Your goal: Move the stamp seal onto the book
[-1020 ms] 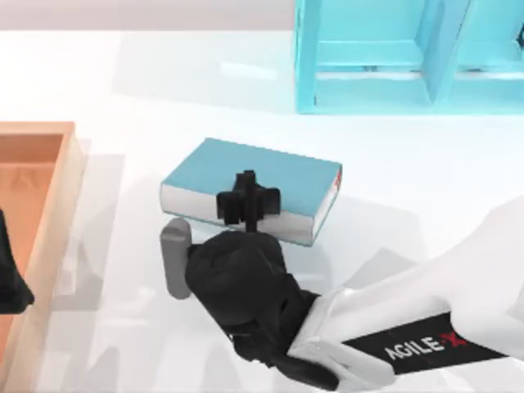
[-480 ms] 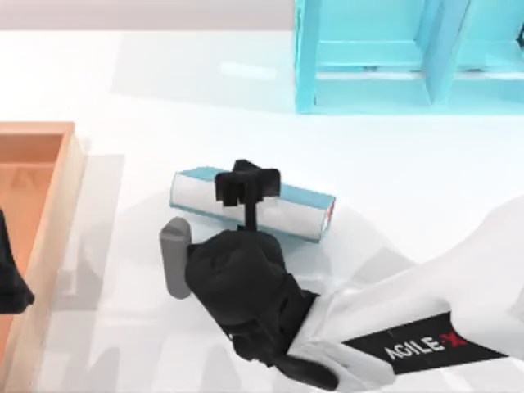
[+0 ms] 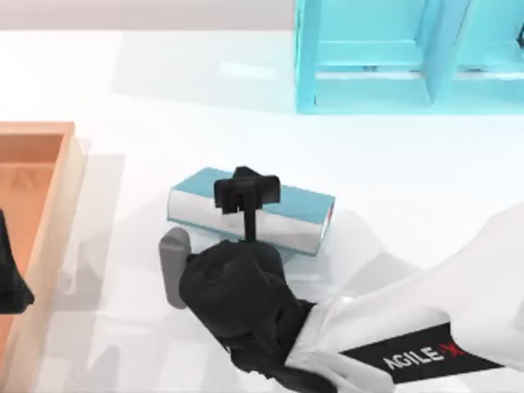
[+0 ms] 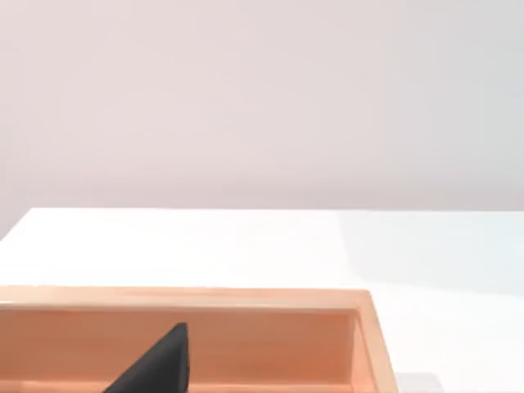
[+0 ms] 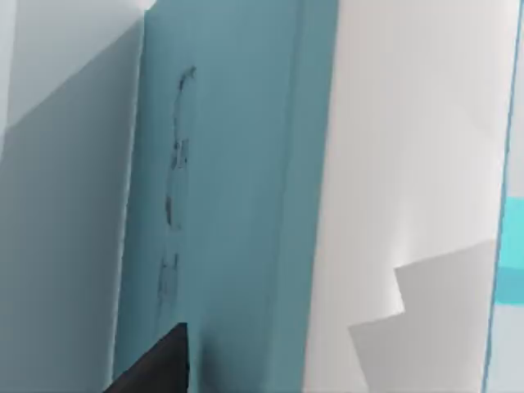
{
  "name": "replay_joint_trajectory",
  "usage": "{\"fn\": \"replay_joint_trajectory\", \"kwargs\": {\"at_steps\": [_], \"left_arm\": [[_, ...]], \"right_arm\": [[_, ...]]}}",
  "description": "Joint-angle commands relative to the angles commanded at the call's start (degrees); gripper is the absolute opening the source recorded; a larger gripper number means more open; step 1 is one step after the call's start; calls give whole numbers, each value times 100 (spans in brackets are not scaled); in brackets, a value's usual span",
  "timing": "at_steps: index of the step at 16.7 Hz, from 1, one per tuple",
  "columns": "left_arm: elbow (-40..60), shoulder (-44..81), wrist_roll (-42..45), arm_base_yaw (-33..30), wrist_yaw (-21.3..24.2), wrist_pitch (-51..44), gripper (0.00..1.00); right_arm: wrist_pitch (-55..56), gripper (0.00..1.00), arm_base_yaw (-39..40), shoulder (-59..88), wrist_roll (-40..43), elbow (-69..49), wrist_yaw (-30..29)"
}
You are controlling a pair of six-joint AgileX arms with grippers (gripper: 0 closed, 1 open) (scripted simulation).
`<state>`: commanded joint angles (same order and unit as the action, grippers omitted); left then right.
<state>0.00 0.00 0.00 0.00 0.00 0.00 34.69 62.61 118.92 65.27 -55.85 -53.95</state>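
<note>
- Right gripper (image 3: 246,192): it sits over the near edge of the book, black fingers pointing toward the shelf side. Whether the fingers are released or clenched, I cannot tell, and nothing can be made out between them.
- Book (image 3: 295,205): teal cover, white page edges facing the arm, near the middle of the table, tilted so little of the cover shows. The right wrist view has the teal cover (image 5: 229,205) close up, with faint dark marks on it.
- Grey cylinder (image 3: 173,262): just beside the book's left corner, partly hidden by the right arm's black wrist.
- Stamp seal: I cannot locate it.
- Turquoise shelf unit (image 3: 368,90): far side of the table, well apart from the book.
- Wooden tray (image 3: 70,164): at the table's left edge; its rim (image 4: 246,296) also appears in the left wrist view.
- Left gripper (image 3: 10,286): parked over the tray; finger state cannot be told.
</note>
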Motion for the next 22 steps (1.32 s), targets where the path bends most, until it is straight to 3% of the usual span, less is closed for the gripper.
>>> {"fn": "replay_joint_trajectory", "kwargs": {"at_steps": [11,18,22], "left_arm": [[0,0,0,0,0,0,100],[0,0,0,0,0,0,100],[0,0,0,0,0,0,100]], "right_arm": [[-2914,100,2109,-891,-2749,377,-1618],[-2979,100,2117,-965,-2835,384,-1599],[-3002,100,1520,-1780,-3129,786,-1044]]}}
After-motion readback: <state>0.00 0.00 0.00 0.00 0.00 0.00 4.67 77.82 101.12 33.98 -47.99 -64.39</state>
